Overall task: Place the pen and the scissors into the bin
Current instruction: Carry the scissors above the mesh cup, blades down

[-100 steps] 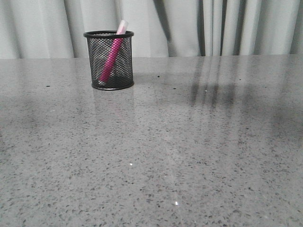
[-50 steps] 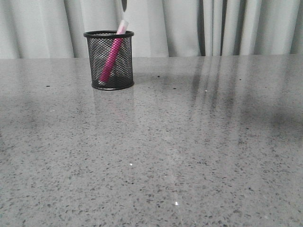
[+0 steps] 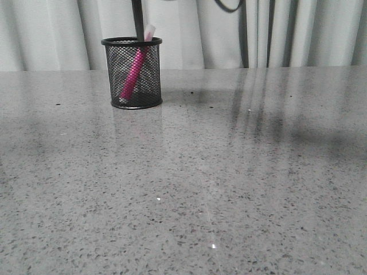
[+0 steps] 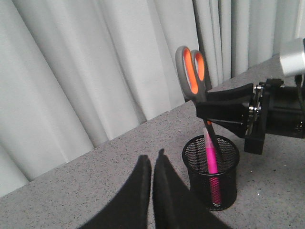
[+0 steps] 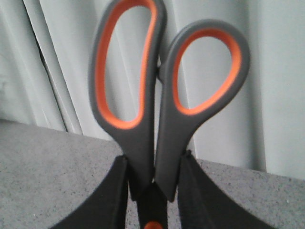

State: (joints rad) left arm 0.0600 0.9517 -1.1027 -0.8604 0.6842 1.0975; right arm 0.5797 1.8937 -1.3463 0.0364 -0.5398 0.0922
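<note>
The black mesh bin (image 3: 132, 73) (image 4: 211, 171) stands at the far left of the table. The pink pen (image 3: 134, 71) (image 4: 211, 160) leans inside it, its whitish cap above the rim. The scissors (image 5: 162, 102) (image 4: 195, 76) hang upright, handles up, held in my right gripper (image 5: 153, 162) (image 4: 224, 110), which is shut on the base of the handles. Their dark blades (image 3: 137, 20) reach down to the bin's mouth beside the pen. My left gripper (image 4: 151, 160) is shut with nothing in it, held well away from the bin.
Pale curtains (image 3: 229, 31) hang right behind the table's far edge. The grey speckled tabletop (image 3: 218, 172) stretches wide in front of and to the right of the bin.
The scissors' blades have come down from the top of the front view, from just a tip above the pen to reaching the bin's rim. The pen and bin have not moved.
</note>
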